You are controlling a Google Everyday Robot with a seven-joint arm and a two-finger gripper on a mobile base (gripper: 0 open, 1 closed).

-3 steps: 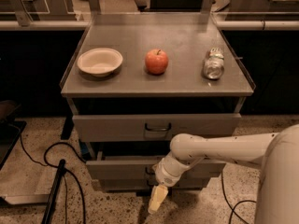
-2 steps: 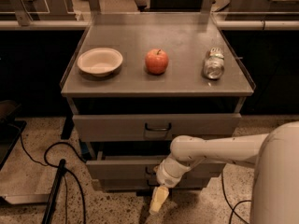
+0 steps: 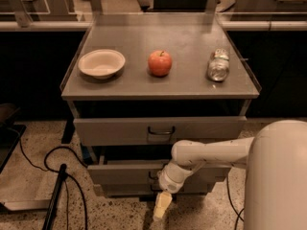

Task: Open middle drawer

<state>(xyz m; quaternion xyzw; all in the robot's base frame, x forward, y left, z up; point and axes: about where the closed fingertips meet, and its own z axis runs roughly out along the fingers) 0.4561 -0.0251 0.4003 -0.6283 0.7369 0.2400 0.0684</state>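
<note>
The grey metal cabinet has three drawer fronts under its top. The middle drawer (image 3: 120, 174) is the shallow grey front below the wide top drawer (image 3: 110, 130). Its small dark handle (image 3: 152, 176) shows partly at the centre, right beside my wrist. My gripper (image 3: 162, 207) hangs pale and pointing down in front of the lowest drawer (image 3: 124, 189), just below the middle drawer's handle and close to the floor. My white arm (image 3: 211, 152) reaches in from the right.
On the cabinet top (image 3: 187, 83) stand a white bowl (image 3: 101, 63), a red apple (image 3: 159, 63) and a lying can (image 3: 218, 65). Black cables (image 3: 53, 157) and a dark pole (image 3: 55, 195) lie on the speckled floor at the left. My robot body (image 3: 278, 176) fills the lower right.
</note>
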